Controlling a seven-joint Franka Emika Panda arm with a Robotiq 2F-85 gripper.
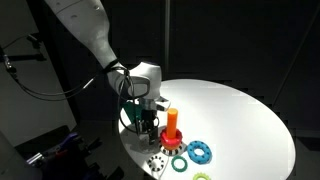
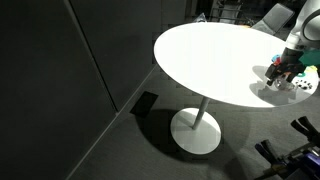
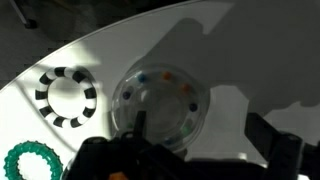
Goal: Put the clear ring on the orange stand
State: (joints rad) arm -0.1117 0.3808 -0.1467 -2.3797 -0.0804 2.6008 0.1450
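Wrist view shows the clear ring [image 3: 160, 100] lying flat on the white table [image 3: 250, 60]: a pale, see-through round piece with a glossy rim and a few small coloured dots showing within it. Just beside the clear ring lies a white ring with dark bars [image 3: 67, 95], and farther from it, at the picture's edge, a green ring [image 3: 28, 162]. The gripper [image 3: 200, 155] hangs over the clear ring's near edge, its dark fingers [image 3: 285, 150] spread well apart and pinching nothing. In an exterior view the orange stand [image 1: 172, 118], an upright peg with a red ring around it, rises just beside the gripper, which hides the clear ring there
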